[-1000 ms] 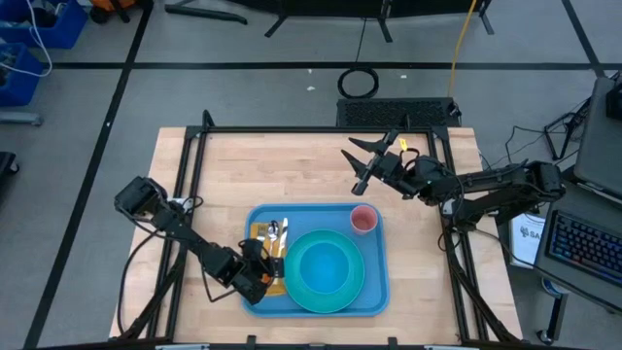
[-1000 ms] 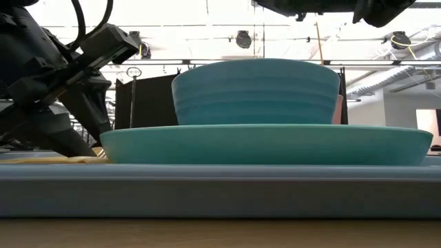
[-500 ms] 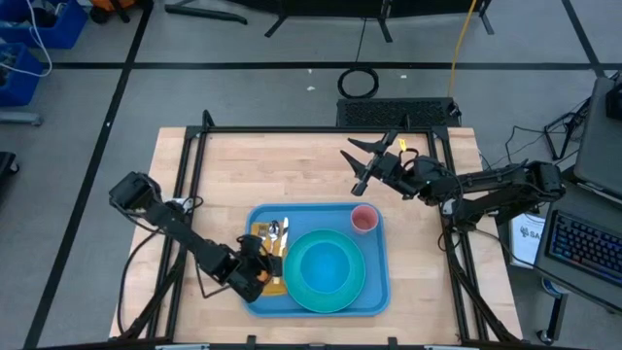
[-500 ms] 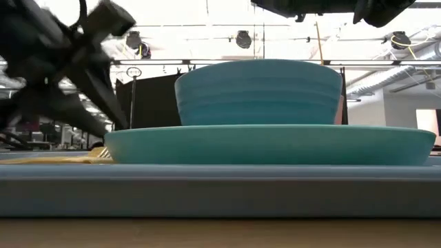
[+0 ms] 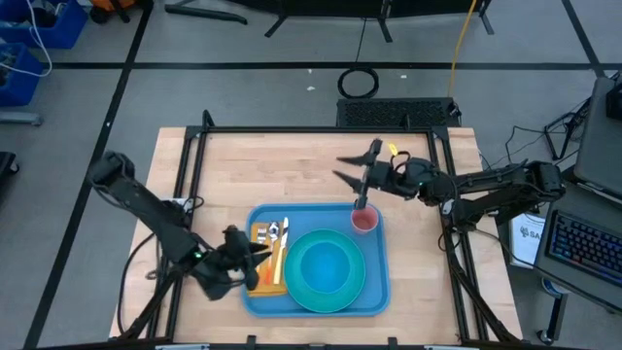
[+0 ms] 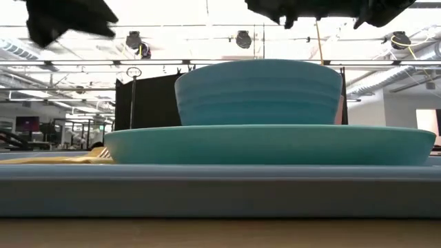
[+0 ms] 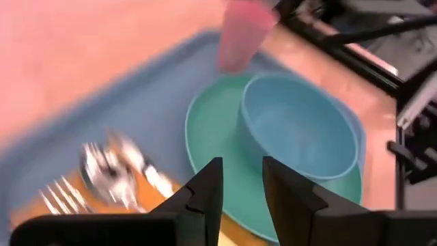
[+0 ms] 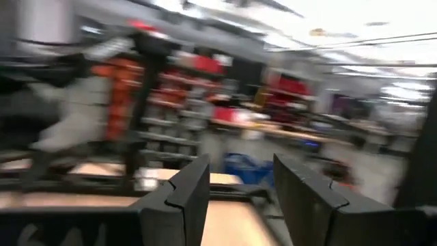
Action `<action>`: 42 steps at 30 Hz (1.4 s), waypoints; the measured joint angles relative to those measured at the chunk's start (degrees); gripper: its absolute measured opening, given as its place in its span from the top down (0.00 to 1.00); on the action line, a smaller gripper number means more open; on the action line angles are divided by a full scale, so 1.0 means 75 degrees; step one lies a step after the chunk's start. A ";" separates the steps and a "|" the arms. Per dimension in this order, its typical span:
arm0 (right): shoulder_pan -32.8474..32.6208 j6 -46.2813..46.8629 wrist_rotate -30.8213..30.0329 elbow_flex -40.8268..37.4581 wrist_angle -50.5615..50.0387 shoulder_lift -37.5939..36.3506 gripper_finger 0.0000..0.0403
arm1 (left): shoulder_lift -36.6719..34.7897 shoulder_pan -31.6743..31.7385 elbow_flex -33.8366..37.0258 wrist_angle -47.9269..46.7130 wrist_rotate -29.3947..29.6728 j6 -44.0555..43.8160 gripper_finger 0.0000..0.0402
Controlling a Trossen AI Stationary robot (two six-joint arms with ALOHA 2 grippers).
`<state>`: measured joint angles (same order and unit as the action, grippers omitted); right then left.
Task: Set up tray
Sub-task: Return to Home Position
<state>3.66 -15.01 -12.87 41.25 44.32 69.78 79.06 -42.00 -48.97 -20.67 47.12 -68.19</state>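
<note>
One tray (image 5: 377, 277), blue, flat, rectangular, round-cornered and low-rimmed, is lying at the near middle of the table (image 5: 428, 292). The left gripper (image 7: 242, 171) is hovering over its left edge, fingers parted, holding nothing. A turquoise plate (image 5: 298, 294) is carrying a bowl (image 5: 326, 264). Cutlery (image 5: 275, 233) is resting on a yellow napkin (image 5: 272, 282) to the left, diner-ready. A pink cup (image 5: 363, 221) is standing in the far right corner. The right gripper (image 8: 239, 167) is hanging just beyond it, fingers spread, empty. The setting is looking complete.
</note>
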 joint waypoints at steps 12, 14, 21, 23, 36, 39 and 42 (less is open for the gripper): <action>-0.0287 0.0994 0.1916 0.0003 -0.1931 -0.0411 0.62 | -0.0813 -0.0330 0.0173 0.1641 0.0734 0.4367 0.74; -0.0425 0.0897 0.1912 0.0003 -0.2209 -0.0512 0.62 | -0.0795 -0.0262 0.0509 0.3150 0.0069 0.5581 0.74; -0.0536 0.1410 0.1919 0.0003 -0.2740 -0.0770 0.62 | -0.0925 0.0552 0.1788 0.6278 -0.2216 0.7756 0.74; -0.0564 0.1454 0.1924 0.0003 -0.2996 -0.0772 0.62 | -0.1046 0.0835 0.2095 0.6395 -0.2509 0.7744 0.74; -0.0684 0.0913 0.1890 -0.0372 -0.3295 -0.0868 0.62 | -0.2720 0.1688 0.4642 0.8144 -0.3491 0.8193 0.74; -0.0550 0.0894 0.1542 -0.0939 -0.2661 -0.1094 0.62 | -0.3333 0.1688 0.5203 0.8201 -0.3294 0.8239 0.74; -0.0295 0.0903 0.1335 -0.1461 -0.2378 -0.1621 0.62 | -0.3948 0.1691 0.5604 0.8202 -0.3288 0.8387 0.74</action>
<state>1.45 -8.24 -2.85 30.30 26.48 57.62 49.45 -29.32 -6.94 40.85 22.46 -5.28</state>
